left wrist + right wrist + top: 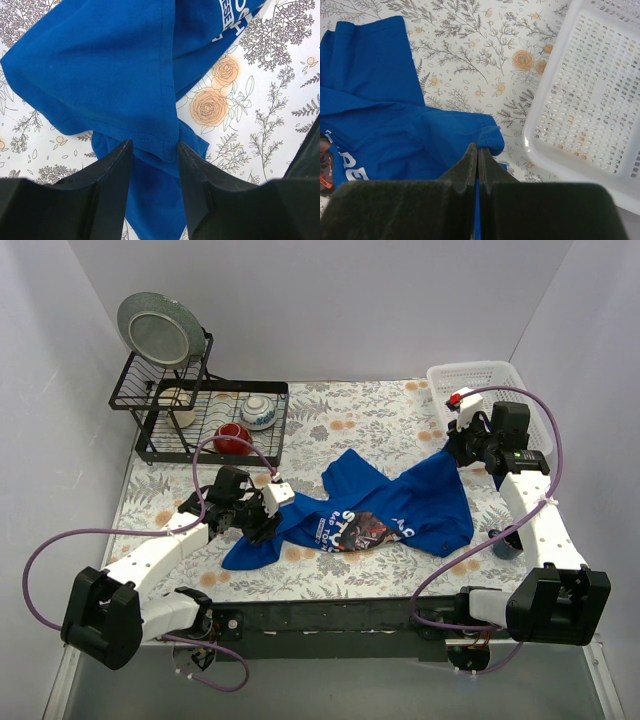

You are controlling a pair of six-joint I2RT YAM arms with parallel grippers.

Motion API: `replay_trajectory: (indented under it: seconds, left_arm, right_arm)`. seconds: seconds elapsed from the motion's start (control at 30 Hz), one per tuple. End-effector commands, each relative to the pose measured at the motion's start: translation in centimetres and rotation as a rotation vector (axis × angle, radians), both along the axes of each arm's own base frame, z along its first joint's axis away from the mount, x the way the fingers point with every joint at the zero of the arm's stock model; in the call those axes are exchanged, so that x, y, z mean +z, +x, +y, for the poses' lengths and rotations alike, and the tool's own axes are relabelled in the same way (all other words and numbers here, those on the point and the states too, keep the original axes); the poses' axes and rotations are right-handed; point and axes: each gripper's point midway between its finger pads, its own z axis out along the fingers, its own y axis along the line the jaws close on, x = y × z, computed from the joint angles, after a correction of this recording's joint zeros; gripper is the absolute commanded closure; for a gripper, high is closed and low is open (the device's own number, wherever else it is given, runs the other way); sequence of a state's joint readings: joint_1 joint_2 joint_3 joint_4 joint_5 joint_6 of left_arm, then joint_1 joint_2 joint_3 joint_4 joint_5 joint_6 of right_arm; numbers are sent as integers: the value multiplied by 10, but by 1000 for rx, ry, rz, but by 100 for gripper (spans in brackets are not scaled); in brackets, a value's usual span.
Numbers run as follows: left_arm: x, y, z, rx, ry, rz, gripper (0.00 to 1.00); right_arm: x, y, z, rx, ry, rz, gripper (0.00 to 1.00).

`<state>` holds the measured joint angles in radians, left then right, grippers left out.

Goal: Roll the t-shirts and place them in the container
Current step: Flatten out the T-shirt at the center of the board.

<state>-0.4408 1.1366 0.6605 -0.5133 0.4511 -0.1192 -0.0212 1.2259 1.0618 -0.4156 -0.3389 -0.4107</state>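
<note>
A royal-blue t-shirt (pixel 390 510) lies crumpled and part-spread in the middle of a flower-patterned table (pixel 370 410), its dark chest graphic facing up. It looks light, limp and thin. It will likely sag and bunch wherever it is not held, and should slide easily on the cloth, so hems and corners seem the safest places to pinch. At the shirt's 2 o'clock corner, the right gripper (pixel 458 452) is clamped tight on a fold of fabric, and the cloth rises toward it. At 8 o'clock, the left gripper (pixel 155 147) sits low over a stitched hem corner. Its jaws stand apart with blue cloth between them, not visibly pinched. A white basket (pixel 480 375) sits at the table's 1 o'clock. A black dish rack (pixel 150 400) stands at 10 o'clock.
</note>
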Motion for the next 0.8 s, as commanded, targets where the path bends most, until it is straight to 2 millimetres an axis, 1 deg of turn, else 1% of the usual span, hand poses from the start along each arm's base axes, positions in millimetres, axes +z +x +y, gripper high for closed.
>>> replay_trajectory:
  seconds: [0.0, 0.13, 0.23, 0.3, 0.37, 0.4, 0.43, 0.5, 0.53, 0.6, 0.67, 0.7, 0.73, 0.77]
  left_arm:
    - [1, 3, -2, -5, -6, -23, 61]
    - [0, 1, -2, -13, -5, -8, 64]
    - [0, -1, -2, -26, -4, -7, 62]
    - [0, -1, -2, -28, -3, -8, 64]
    - [-3, -1, -1, -26, 6, -3, 71]
    - [-4, -1, -1, -26, 7, -4, 78]
    - [-4, -1, -1, -27, 9, -4, 81]
    - [0, 2, -2, -20, 3, -12, 100]
    - [3, 4, -2, -17, 2, -22, 100]
    - [10, 9, -4, -13, -2, -38, 100]
    - [19, 16, -1, 15, 5, -55, 100]
    - [36, 28, -3, 27, -9, -96, 100]
    - [45, 33, -1, 45, -13, -107, 100]
    - [56, 44, 5, 79, -15, -130, 100]
  right_arm:
    - [7, 3, -1, -12, -1, -41, 99]
    - [6, 1, -2, -16, -4, -42, 99]
    - [5, 1, -2, -17, -4, -42, 99]
    - [6, 1, -2, -16, -4, -45, 99]
    - [5, 2, -2, -17, -5, -44, 99]
    - [5, 3, -2, -16, -3, -46, 99]
    - [5, 3, -1, -16, -1, -44, 99]
    - [6, 4, -1, -16, 2, -46, 99]
    - [7, 5, -1, -15, 6, -47, 99]
    - [8, 7, 1, -13, 10, -46, 99]
    - [16, 10, 1, -12, 15, -65, 99]
    - [19, 12, 1, -12, 15, -69, 99]
    - [25, 15, 1, -12, 15, -81, 99]
    - [42, 21, 0, -15, 14, -118, 99]
